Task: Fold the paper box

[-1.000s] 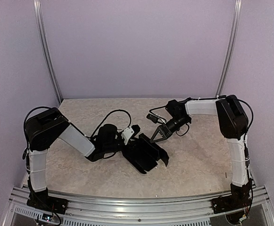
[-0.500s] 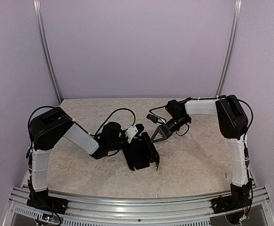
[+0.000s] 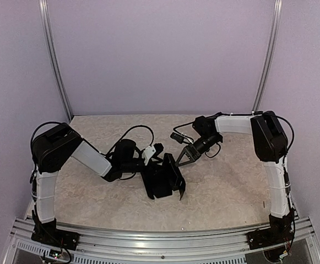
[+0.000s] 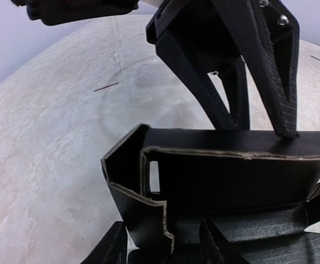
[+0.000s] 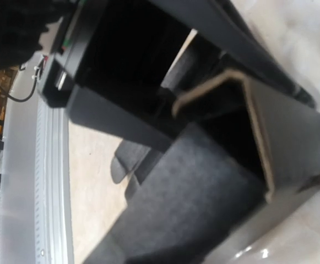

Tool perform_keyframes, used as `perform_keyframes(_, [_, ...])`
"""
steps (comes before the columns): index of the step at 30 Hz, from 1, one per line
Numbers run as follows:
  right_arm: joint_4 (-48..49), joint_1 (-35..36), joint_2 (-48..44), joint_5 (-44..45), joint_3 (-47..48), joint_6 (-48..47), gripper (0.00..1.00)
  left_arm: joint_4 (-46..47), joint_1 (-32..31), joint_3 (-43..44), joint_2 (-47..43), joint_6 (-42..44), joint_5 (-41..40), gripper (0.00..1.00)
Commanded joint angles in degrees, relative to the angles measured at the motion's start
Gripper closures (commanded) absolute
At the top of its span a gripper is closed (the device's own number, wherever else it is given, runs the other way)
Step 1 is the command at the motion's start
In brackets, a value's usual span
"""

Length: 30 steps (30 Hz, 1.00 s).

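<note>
the paper box [image 3: 162, 180] sits half folded on the desk [image 3: 226, 190], about midway between the two arms and a little nearer the left one. seen from the left wrist, its long far wall stands up, a short side wall with a slot [image 4: 153, 177] is bent round at the left end, and a notched near flap [image 4: 148, 220] leans inward without being tucked anywhere. the right claw [image 4: 259, 129] comes down on the far wall from above and looks clenched on it, one fingertip at the top edge and the other passing behind the card. the left claw [image 4: 162, 225] is released, its fingers spread to either side of the near flap and not pinching it. my guess is that the walls are raised but none is locked. the risk from here is spring-back: with only one wall held, the thin card may fall flat, or the whole box may pivot or slide on the smooth desk if the right claw pulls. the left fingers are close enough to catch the notched flap on any move and bend it the wrong way. a hard squeeze on the far wall could crease it, so the tabs would miss their slots.
</note>
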Motion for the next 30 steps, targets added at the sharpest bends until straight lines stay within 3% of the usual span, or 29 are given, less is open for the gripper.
perform_keyframes(1, [-1.9,0.4,1.9,1.7,1.7,-1.7,0.72,-6.2,0.6,1.2,-2.0,0.5,6.9,0.54])
perform_keyframes(14, [-3.3,0.3,2.5,2.6,3.8,-2.2,0.72,-12.0,4.4,-0.3,-6.4,1.2,11.2,0.52])
perform_keyframes(23, [-2.4,0.4,2.5,0.9,6.8,1.1,0.72,-8.3,4.7,-0.7,-5.1,-1.2,10.9,0.63])
perform_keyframes(30, [-1.9,2.0,3.7,0.7,7.9,2.3,0.72,-2.1,2.1,-5.0,-6.5,-3.0,4.3,0.70])
